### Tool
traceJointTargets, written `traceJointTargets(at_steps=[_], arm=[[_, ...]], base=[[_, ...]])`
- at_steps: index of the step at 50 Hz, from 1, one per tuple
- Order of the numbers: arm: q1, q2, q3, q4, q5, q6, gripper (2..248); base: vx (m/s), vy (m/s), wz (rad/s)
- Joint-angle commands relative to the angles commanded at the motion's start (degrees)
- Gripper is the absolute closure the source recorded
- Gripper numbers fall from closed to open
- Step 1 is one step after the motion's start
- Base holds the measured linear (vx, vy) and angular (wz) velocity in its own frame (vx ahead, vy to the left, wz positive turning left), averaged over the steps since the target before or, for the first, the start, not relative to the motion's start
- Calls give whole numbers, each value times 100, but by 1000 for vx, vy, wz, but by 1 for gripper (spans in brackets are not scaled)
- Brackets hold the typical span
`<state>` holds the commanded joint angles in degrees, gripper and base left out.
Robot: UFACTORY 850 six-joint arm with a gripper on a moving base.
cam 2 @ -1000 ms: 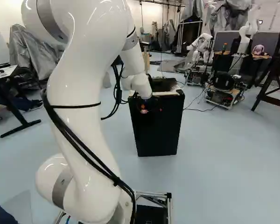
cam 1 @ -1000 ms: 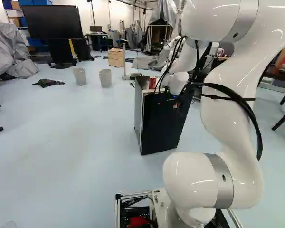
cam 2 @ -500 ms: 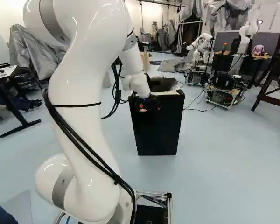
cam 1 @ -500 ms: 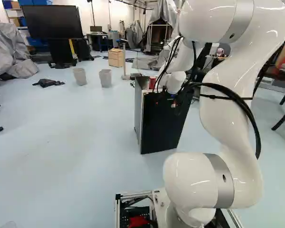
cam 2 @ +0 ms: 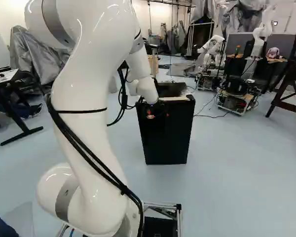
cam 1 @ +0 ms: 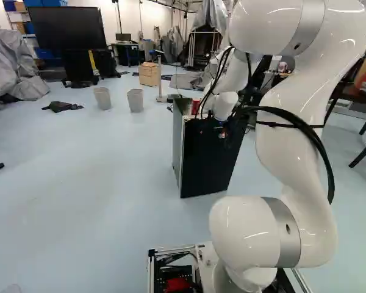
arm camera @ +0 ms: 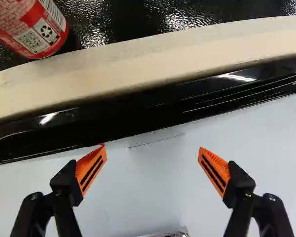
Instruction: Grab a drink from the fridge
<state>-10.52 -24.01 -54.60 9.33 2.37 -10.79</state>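
showing gripper (arm camera: 152,150) just off upper front edge of fridge (cam 2: 167,138), pointing down past black door rim (arm camera: 138,111) twd floor (arm camera: 153,192). spreading both fingers wide apart, w/ orange pads (arm camera: 92,169) facing each other & clamping on nothing. showing red can (arm camera: 32,29) on fridge top (arm camera: 108,29), beside pale strip (arm camera: 153,59); not revealing any drink inside, so not telling whether this can or another is being sought. prob. lining up for door rim, i.e. still needing to open fridge if fetching from inside.

risks, judged: (a) running aslant to rim, hence prob. meeting it w/ can-side finger first, then skidding or twisting off; near rim there, but not showing for certain whether touching. (b) closing too far out, hence pinching only air. (c) pressing or pulling too hard on a snug door, hence sliding or tipping whole fridge instead of opening it. (d) swinging wrist sideways over top, hence bumping can & sending it over edge. (e) dragging loose cables (cam 1: 216,79) against can or fridge corner, hence snagging. calling for squaring to rim before any pull.
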Motion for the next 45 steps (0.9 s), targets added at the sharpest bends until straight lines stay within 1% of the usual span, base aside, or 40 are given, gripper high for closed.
traceJointTargets(at_steps=[33,45], arm=[[-1,10,13,0,162,0,3],[-24,182,239,0,167,0,3]], base=[[0,0,0],[0,0,0]])
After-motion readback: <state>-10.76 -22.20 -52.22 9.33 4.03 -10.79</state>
